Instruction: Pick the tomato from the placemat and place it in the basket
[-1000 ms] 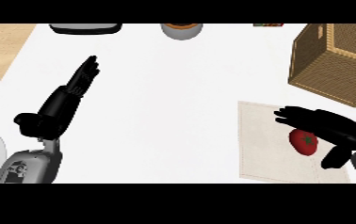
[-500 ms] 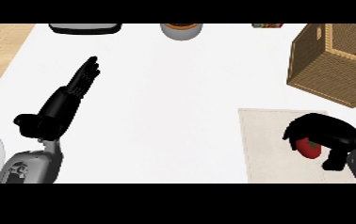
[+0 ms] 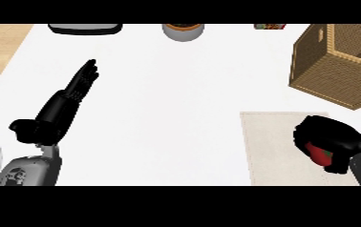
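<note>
Right robot hand (image 3: 328,136) is curled round the tomato (image 3: 319,153) over the placemat (image 3: 271,149).

A kitchen: my hands work at a white counter (image 3: 176,102), a woven basket (image 3: 328,64) beyond my right hand (image 3: 328,138), a placemat (image 3: 271,147) beneath it.

The right hand (image 3: 330,141), open over the tomato (image 3: 319,153) a second ago, now curls round it on the placemat (image 3: 271,145), hiding more of the red than half a second back.
</note>
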### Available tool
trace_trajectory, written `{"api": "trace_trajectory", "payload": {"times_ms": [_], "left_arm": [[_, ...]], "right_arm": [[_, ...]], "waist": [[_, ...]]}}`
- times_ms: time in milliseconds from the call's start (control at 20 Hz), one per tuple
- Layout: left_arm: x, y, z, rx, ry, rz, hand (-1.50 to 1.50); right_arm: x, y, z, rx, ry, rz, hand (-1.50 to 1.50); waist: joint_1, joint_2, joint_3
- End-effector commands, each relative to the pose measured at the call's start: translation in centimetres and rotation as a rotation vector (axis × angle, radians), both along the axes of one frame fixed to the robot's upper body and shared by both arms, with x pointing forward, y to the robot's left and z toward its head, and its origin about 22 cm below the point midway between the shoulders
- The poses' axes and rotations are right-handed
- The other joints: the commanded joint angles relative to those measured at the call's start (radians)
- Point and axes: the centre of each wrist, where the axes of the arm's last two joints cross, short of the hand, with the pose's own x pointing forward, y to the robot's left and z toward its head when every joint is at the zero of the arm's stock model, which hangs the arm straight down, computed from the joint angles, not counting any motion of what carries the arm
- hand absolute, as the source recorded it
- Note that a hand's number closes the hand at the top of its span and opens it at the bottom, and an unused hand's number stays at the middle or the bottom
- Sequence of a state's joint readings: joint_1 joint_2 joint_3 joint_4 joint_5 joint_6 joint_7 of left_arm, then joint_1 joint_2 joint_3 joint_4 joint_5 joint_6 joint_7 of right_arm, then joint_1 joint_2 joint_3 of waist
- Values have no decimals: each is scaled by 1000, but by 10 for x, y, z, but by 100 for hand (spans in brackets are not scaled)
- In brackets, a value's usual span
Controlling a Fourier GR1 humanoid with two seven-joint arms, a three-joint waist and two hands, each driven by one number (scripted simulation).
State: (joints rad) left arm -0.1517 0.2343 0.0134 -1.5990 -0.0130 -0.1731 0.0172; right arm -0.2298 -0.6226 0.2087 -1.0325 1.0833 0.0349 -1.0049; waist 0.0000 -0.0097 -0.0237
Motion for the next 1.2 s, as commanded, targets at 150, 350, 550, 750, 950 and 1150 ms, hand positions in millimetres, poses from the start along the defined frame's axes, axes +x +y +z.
{"api": "trace_trajectory", "payload": {"times_ms": [150,350,550,750,950,1150], "left_arm": [[-2,9,-4,10,28,51,0],[-6,7,-9,11,36,40,0],[-7,22,-2,21,9,54,0],[-6,17,-1,15,12,62,0],[-9,14,-4,17,32,48,0],[-10,14,-6,17,10,50,0]], "right_arm": [[-10,32,-36,94,0,-605,150],[3,75,-29,164,-42,-818,150],[3,109,-29,361,27,-900,150],[10,146,1,670,-32,-932,150],[8,158,69,893,-157,-926,150],[-35,164,117,960,-201,-973,150]], "waist": [[-46,-2,19],[-44,-8,18],[-43,-12,21],[-51,-19,23],[-48,-18,22],[-51,-11,21]]}}
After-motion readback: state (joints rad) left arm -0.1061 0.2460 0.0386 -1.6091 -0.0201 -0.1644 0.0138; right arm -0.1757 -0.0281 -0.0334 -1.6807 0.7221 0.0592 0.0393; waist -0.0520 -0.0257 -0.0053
